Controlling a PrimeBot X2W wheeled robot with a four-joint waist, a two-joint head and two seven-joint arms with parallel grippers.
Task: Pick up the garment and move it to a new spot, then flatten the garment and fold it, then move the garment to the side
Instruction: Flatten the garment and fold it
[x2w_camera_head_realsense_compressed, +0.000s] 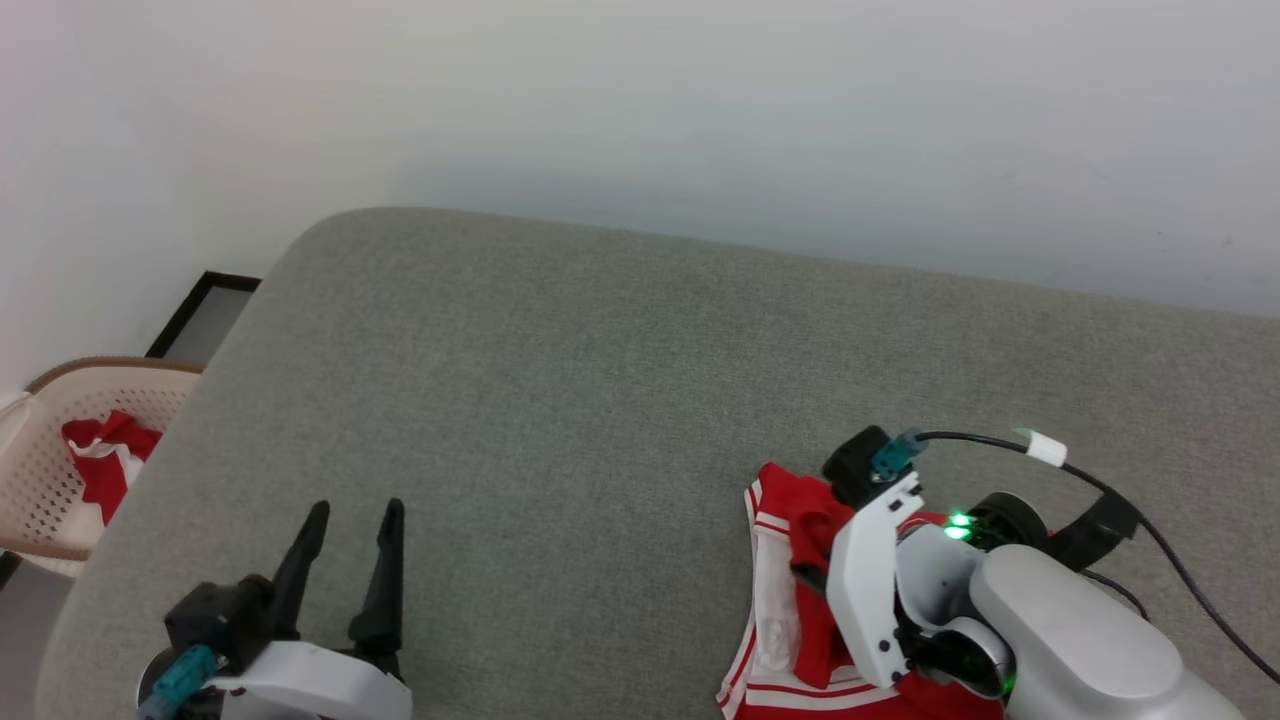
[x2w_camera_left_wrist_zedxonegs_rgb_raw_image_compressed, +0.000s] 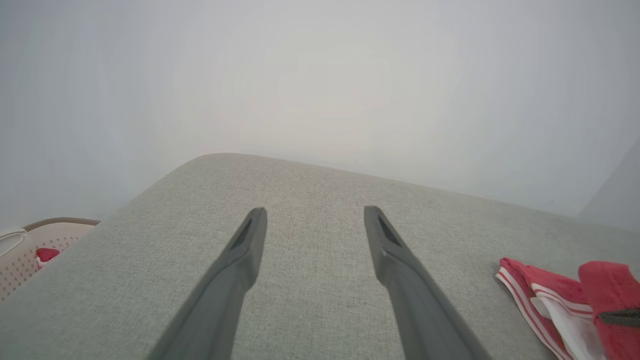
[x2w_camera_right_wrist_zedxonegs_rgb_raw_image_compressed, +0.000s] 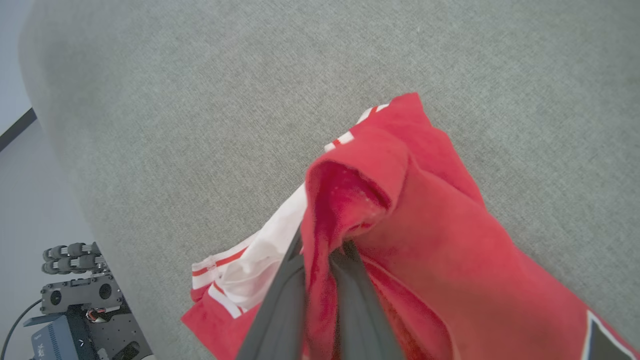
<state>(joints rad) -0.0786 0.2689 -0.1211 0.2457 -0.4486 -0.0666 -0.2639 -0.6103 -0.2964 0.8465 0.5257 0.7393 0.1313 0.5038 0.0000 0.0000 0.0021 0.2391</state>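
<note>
right gripper pinches a crumpled red garment fold on woven grey cushion; left gripper spread.

The garment, its lettering cropped, hides the right jaws' tips.

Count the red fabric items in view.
2: the garment, pinched by the right gripper on the grey cushion; a red cloth in the basket, far left. The basket may hide more.

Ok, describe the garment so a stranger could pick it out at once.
On the grey cushioned surface, look to the near right, at the right gripper. The garment is the crumpled red cloth with white striped trim pinched there, unlike the red cloth in the basket beyond the left edge.
</note>
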